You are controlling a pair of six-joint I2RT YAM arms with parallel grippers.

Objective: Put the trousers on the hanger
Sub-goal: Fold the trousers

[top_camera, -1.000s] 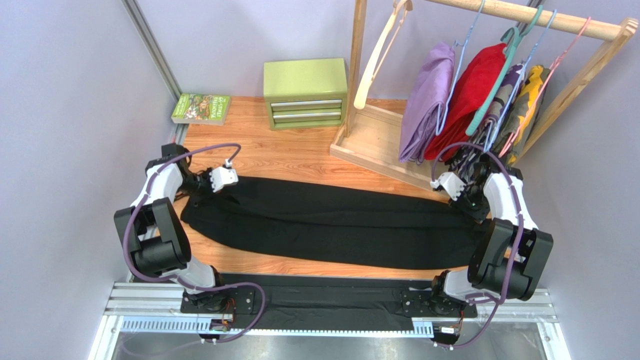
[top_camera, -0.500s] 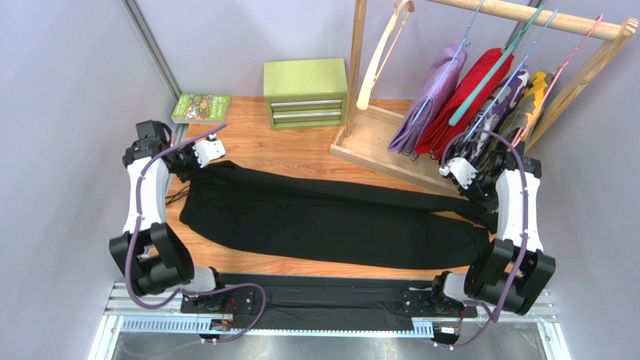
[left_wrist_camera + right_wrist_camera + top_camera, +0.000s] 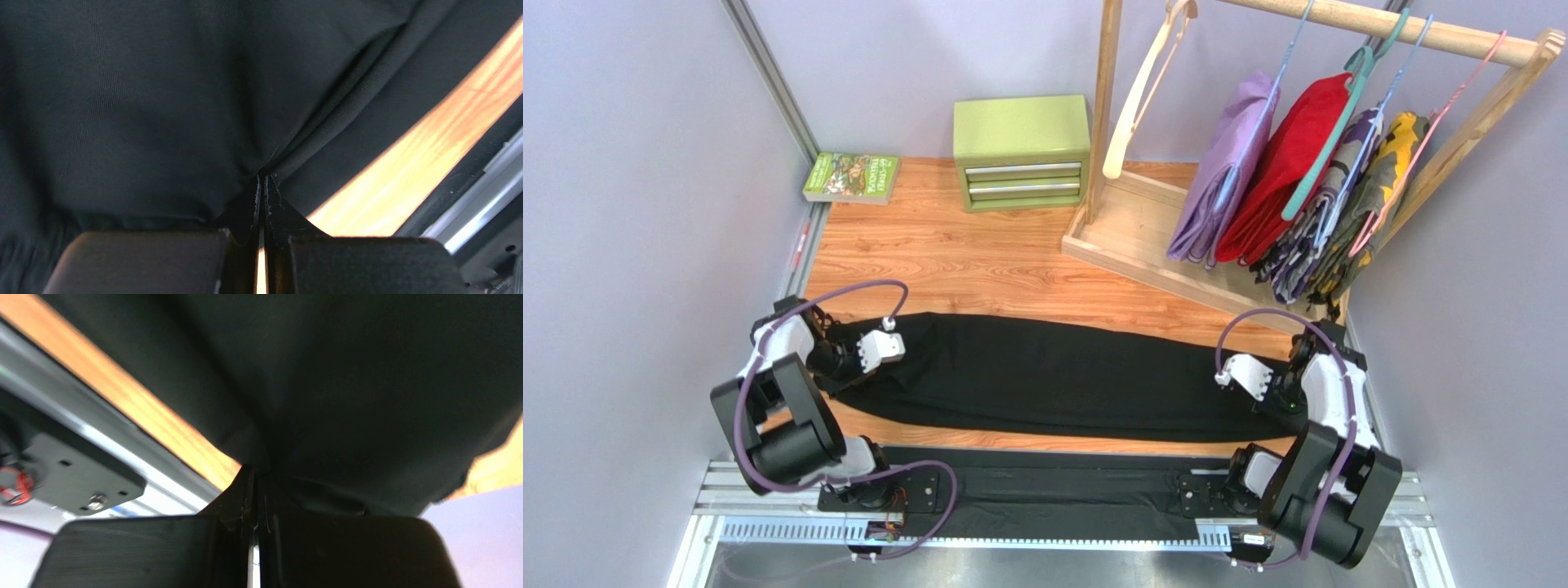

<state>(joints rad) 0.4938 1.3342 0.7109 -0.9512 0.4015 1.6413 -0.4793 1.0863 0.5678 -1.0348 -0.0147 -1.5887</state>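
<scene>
The black trousers (image 3: 1063, 374) lie folded lengthwise in a long band across the wooden table. My left gripper (image 3: 836, 364) is shut on the trousers' left end; in the left wrist view (image 3: 263, 179) the cloth bunches at the closed tips. My right gripper (image 3: 1290, 390) is shut on the trousers' right end, pinching cloth in the right wrist view (image 3: 255, 471). The pale wooden hanger (image 3: 1146, 86) hangs on the rack at the back, far from both grippers.
A wooden clothes rack (image 3: 1124, 227) at the back right holds purple, red and patterned garments on thin hangers. A green drawer box (image 3: 1021, 152) and a book (image 3: 852, 177) sit at the back. Walls stand close on both sides.
Both grippers pulled toward the near edge, drawing the far edge of the trousers over so the cloth folded into a narrower band. The hanging garments swung and settled.
</scene>
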